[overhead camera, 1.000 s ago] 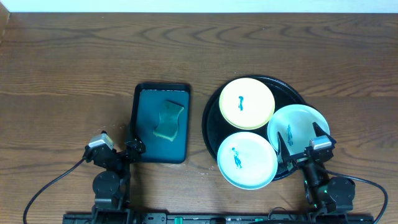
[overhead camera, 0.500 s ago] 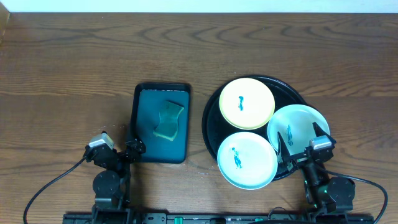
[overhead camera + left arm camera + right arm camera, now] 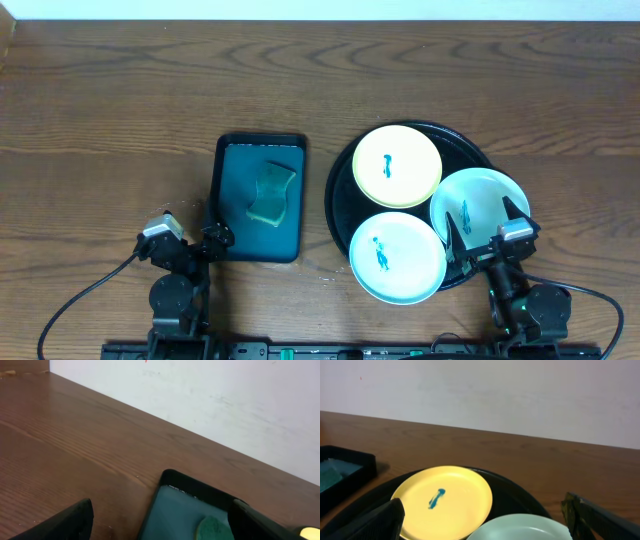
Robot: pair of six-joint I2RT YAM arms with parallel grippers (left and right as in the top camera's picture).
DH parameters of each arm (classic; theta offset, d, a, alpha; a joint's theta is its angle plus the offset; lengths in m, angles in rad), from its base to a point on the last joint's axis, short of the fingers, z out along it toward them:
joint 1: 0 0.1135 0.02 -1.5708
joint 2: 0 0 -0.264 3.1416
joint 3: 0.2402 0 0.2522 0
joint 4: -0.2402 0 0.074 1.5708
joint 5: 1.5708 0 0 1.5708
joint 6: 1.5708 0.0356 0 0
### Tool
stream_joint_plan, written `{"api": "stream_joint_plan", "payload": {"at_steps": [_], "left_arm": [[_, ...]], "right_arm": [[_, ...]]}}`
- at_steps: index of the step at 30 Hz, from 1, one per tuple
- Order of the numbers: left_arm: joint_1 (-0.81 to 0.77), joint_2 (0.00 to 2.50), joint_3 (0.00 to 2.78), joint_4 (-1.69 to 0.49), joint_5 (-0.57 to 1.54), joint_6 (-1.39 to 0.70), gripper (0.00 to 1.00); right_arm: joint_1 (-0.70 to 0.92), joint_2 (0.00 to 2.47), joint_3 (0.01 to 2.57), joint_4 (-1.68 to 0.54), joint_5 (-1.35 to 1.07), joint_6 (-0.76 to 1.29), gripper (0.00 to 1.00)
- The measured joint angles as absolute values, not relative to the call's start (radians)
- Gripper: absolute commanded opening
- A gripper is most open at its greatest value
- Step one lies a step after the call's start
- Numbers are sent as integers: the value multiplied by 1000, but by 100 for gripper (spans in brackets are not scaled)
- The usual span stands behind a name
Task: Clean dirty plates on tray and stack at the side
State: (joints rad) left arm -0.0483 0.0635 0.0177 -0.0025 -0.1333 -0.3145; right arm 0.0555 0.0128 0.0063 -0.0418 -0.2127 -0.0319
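The brown wooden counter (image 3: 100,100) carries everything. On its right half, toward the near edge, sits the large round black tray with a raised rim (image 3: 338,205). Left of it, about mid-counter, lies the smaller rectangular dark teal tray (image 3: 235,232), holding a soft-looking green-yellow sponge (image 3: 270,195).

All three plates are on the black tray. The pale yellow round plastic plate (image 3: 397,165) is on its far side. One pale mint-white plate (image 3: 397,257) overhangs the near rim, and the other mint-white plate (image 3: 485,195) overhangs the rim toward the counter's right edge. Each has a small blue smear at its centre. Their rims meet closely, and I cannot tell which overlaps which.

The plates are probably light, stiff and smooth, so they would slide under a wiping push. The thin raised rim is the likely place to pinch, easiest where a plate overhangs the tray.

The left gripper (image 3: 162,504) rests by the teal tray's near-left corner, its fingers apart and empty. The right gripper (image 3: 482,501) sits at the tray's near-right side, its fingers also spread, holding nothing.

No brand, label or readable writing shows.
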Motion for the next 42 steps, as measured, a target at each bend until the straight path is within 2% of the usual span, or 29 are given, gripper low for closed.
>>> {"api": "stream_joint_plan", "payload": {"at_steps": [6, 12, 18, 29, 35, 37, 38, 42], "left_arm": [[-48, 66, 12, 140, -132, -374, 86], [-48, 94, 54, 134, -126, -396, 86], [-48, 297, 330, -71, -88, -396, 86], [-48, 838, 934, -613, 47, -395, 86], [-48, 991, 1026, -733, 130, -396, 86], [-48, 1017, 1026, -773, 192, -396, 81], [-48, 1031, 1026, -785, 222, -396, 91], [-49, 1081, 1027, -828, 279, -397, 90]], "right_arm": [[56, 13, 7, 59, -292, -34, 99], [56, 27, 72, 35, -366, -33, 99], [56, 204, 347, -156, -390, -31, 99], [56, 901, 947, -613, -420, 12, 99], [56, 1119, 1024, -656, -499, 61, 99], [56, 1162, 1024, -656, -537, 82, 99], [56, 1182, 1024, -656, -559, 92, 99], [58, 1220, 1024, -668, -613, 113, 96]]}}
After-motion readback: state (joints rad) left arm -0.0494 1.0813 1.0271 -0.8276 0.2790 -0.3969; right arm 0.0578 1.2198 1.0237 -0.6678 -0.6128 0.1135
